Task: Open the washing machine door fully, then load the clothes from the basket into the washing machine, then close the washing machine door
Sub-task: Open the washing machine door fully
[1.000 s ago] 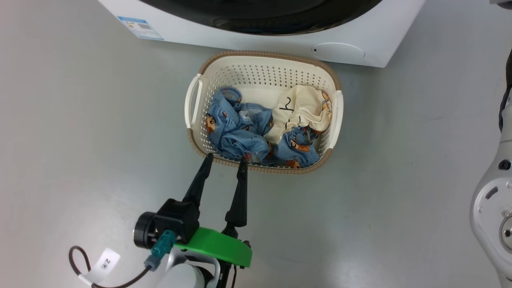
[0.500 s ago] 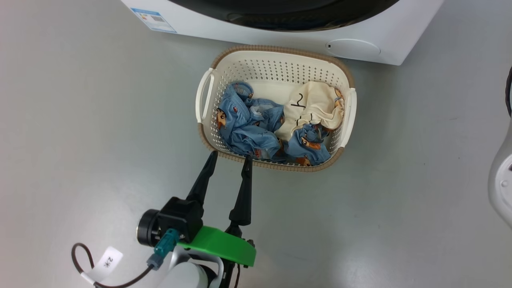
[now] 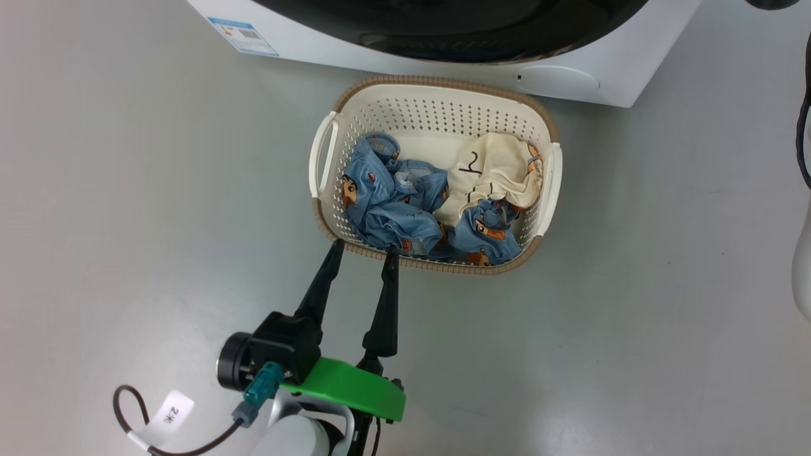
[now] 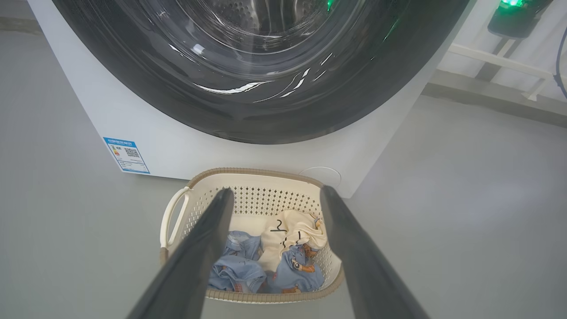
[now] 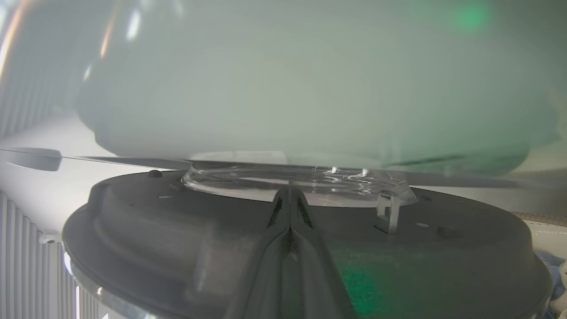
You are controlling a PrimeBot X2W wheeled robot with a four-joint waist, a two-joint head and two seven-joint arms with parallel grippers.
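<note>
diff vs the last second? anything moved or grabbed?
Mostly the head camera: the basket and washing machine sit slightly further right in the head view, so the view shifted, not the things. The right arm's pale forearm has slid toward that view's right edge. Nothing taken or let go. Unchanged: left gripper open and empty, tips by the basket's near rim; clothes lie as before.
</note>
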